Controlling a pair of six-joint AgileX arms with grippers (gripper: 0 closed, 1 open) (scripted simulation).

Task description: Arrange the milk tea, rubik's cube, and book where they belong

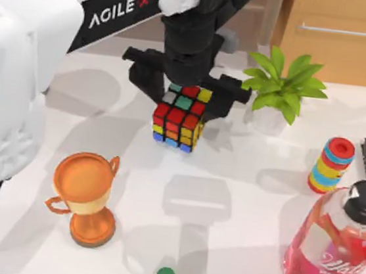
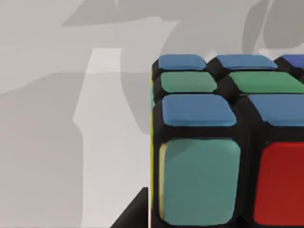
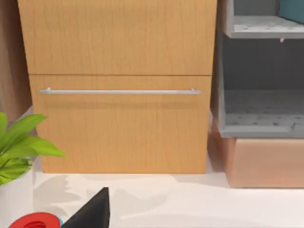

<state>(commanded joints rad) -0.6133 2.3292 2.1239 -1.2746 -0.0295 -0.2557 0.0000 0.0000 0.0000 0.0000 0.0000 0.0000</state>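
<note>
Rubik's cube (image 1: 179,117) is held mid-worktop (image 1: 241,203) toward the back, turned slightly askew, cabinet edge behind. Open room in front of it; trophy (image 1: 87,195) front-left, plant (image 1: 283,85) right, ring stack (image 1: 330,165) and pink bottle (image 1: 333,247) far right. Left gripper (image 1: 187,88) reaches down from above, fingers closed on the cube. Right gripper: cannot tell.
</note>
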